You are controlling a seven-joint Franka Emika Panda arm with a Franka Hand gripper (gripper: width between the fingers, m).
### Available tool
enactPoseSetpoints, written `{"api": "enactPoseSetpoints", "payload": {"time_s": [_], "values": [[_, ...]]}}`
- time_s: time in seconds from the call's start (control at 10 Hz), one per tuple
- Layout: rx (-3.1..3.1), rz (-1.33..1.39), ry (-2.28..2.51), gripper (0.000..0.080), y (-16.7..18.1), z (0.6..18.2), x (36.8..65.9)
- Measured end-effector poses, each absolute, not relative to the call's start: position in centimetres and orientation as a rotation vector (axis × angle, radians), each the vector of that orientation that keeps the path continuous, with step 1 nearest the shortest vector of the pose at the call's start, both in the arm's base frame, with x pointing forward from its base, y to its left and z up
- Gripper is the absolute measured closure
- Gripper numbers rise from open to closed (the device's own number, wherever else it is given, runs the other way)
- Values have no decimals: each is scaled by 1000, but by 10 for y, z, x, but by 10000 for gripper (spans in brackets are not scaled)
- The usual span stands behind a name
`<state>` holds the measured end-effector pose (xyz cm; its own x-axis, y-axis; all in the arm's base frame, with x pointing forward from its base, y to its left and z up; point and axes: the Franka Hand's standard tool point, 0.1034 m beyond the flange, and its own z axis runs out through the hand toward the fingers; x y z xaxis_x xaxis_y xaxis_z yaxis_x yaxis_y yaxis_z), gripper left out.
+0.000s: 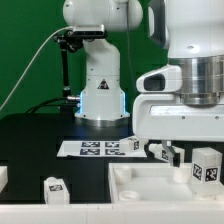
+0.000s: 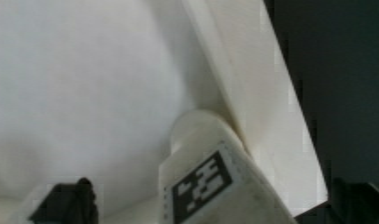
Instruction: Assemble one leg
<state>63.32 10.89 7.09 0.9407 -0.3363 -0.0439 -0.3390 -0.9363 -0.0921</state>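
My gripper (image 1: pixel 170 152) hangs low over the back edge of the large white body (image 1: pixel 140 195) on the exterior view's right. In the wrist view a small white leg (image 2: pixel 212 175) with a black-and-white tag stands upright on the body (image 2: pixel 97 90), near its edge. It sits between my two dark fingertips (image 2: pixel 70 200), with a gap on each side. The jaws stand open and do not touch it. In the exterior view this leg (image 1: pixel 163 152) is plainly visible under the hand.
The same tagged leg (image 1: pixel 205 167) stands on the body at the exterior view's right. Another leg (image 1: pixel 54 187) stands on the black table at the left front. The marker board (image 1: pixel 100 148) lies before the robot base (image 1: pixel 100 90).
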Motion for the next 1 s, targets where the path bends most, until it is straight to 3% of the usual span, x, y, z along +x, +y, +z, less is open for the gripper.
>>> {"api": "enactPoseSetpoints", "payload": {"time_s": [0.2,0.4,0.5,0.6,0.7,0.8,1.0], "values": [[-3078,1,-86,150,106,74,638],[-3077,-7,-62,150,104,75,641],[-3077,-7,-49,240,104,75,641],[-3077,-4,36,423,104,75,641],[-3073,0,133,423,104,75,641],[-3065,4,257,514,104,75,641],[-3047,9,420,514,105,75,641]]}}
